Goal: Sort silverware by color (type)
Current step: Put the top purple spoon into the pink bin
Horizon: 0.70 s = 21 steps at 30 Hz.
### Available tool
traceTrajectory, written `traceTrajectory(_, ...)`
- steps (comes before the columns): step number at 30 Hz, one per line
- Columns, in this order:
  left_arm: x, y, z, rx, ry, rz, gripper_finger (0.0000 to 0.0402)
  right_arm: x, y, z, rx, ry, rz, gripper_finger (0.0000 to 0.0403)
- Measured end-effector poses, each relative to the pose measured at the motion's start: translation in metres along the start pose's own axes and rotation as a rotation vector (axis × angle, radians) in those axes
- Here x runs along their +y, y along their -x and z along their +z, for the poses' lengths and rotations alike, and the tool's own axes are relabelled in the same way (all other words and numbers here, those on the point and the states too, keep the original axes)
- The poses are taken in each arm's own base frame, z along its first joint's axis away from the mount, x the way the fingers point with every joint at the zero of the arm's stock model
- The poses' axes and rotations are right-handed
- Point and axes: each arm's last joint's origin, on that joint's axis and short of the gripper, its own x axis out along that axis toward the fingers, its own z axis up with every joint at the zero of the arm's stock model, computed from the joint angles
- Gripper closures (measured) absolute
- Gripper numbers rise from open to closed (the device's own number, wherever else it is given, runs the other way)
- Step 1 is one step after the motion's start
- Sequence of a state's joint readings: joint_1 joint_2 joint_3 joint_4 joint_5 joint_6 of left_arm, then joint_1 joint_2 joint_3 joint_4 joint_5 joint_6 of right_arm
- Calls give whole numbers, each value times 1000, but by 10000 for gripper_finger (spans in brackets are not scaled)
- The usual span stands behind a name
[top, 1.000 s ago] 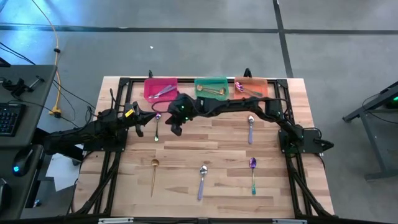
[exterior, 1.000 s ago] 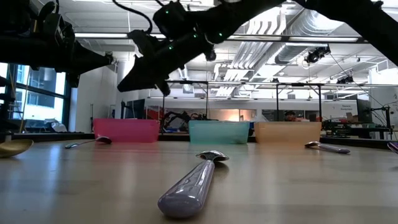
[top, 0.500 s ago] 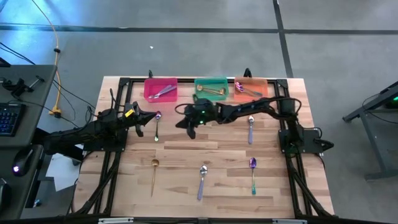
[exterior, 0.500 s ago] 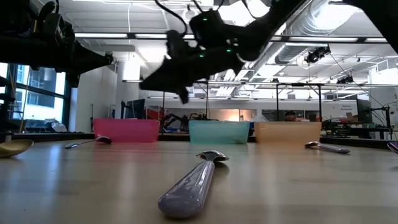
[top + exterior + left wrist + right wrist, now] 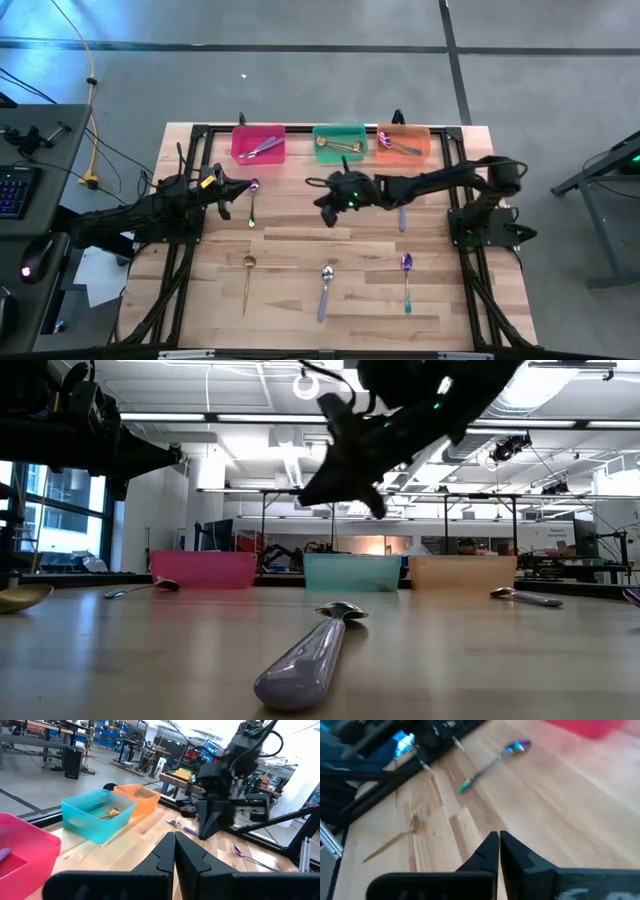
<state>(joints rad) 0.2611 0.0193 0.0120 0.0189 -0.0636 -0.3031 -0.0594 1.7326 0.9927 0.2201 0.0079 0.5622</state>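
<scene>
The light wooden table (image 5: pixel 300 240) carries three plastic bins along its far edge: the pink bin (image 5: pixel 258 142), the green bin (image 5: pixel 339 141) and the orange bin (image 5: pixel 404 142), each already holding silverware. Five spoons lie loose on the boards.

The right gripper (image 5: pixel 327 208) hangs above the table's middle with its fingers closed together and nothing between them. The left gripper (image 5: pixel 226 194) waits at the left side, likewise closed and empty.

Relative to the right gripper:
- The lavender-handled silver spoon (image 5: pixel 403 207) lies to its right, near its forearm, long axis running near to far.
- The second lavender-handled silver spoon (image 5: pixel 325 290) lies on the near side, almost directly in line, long axis near to far.
- The purple-bowled spoon with teal handle (image 5: pixel 406 280) lies near and to the right.
- The thin gold spoon (image 5: pixel 247 282) lies near and to the left.
- The second purple-bowled teal-handled spoon (image 5: pixel 252 203) lies to the left, just beside the left gripper, which is the nearer arm for it.

The right gripper probably serves the near lavender spoon best; its fingers should close across the handle, not along it.
</scene>
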Motion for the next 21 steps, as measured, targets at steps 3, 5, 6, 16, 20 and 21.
traceTrajectory(3, 0, 0, 0, 0, 0, 0, 401, 13, 18, -10, 89, -41, -36, 403)
traceTrajectory(5, 0, 0, 0, 0, 0, 1, 401, 22, 32, -16, 156, -66, -53, 403)
traceTrajectory(6, 0, 0, 0, 0, 0, 0, 402, 26, 40, -19, 194, -75, -66, 403)
traceTrajectory(16, 0, 0, 0, 0, 0, 1, 401, 51, 108, -49, 509, -218, -177, 402)
traceTrajectory(20, 0, 0, 1, -8, 13, 8, 402, 66, 129, -68, 596, -306, -222, 393)
traceTrajectory(21, 0, 0, 1, -10, 33, 9, 401, 71, 133, -74, 613, -326, -240, 387)
